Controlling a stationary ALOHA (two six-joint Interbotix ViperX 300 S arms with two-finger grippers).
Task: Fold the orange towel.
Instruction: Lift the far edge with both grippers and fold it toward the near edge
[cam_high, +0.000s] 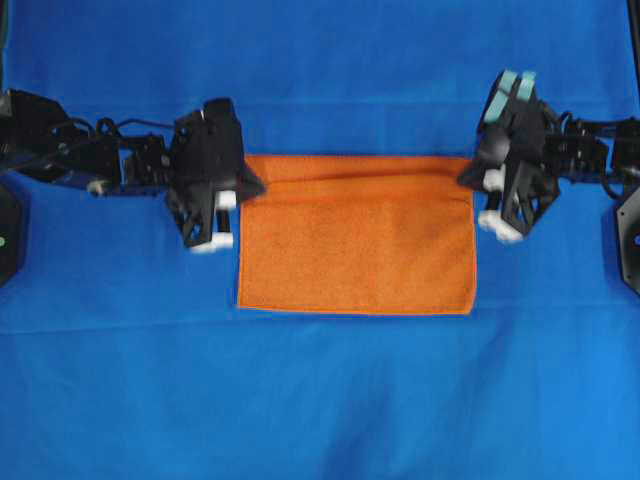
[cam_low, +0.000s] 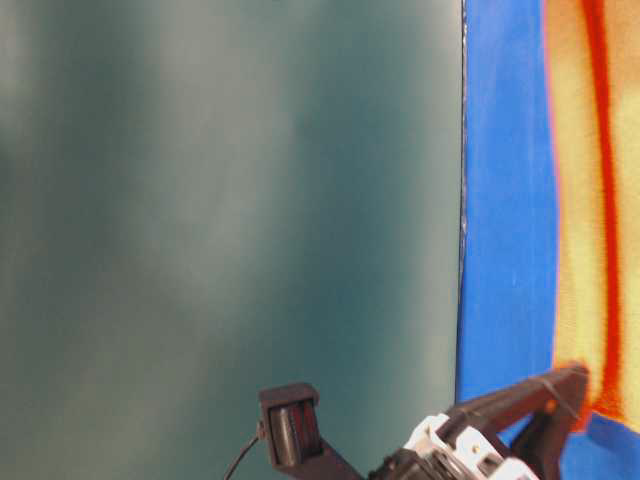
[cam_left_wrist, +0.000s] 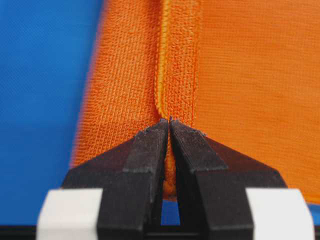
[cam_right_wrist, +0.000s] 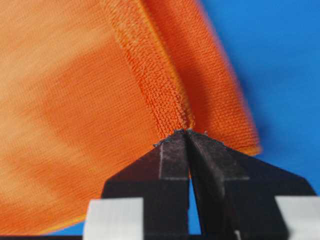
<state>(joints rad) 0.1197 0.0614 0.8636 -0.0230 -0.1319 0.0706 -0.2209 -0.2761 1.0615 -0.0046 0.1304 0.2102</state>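
- Orange towel: lay as a rectangle on the blue cloth, between the two arms, its far edge lifted at both corners.
- Left gripper: jaws pressed together, pinching the towel's hemmed corner at its far left; fingertips touched the cloth.
- Right gripper: jaws likewise clamped, nipping the hemmed corner at the towel's far right, the fabric drawn up into a ridge.
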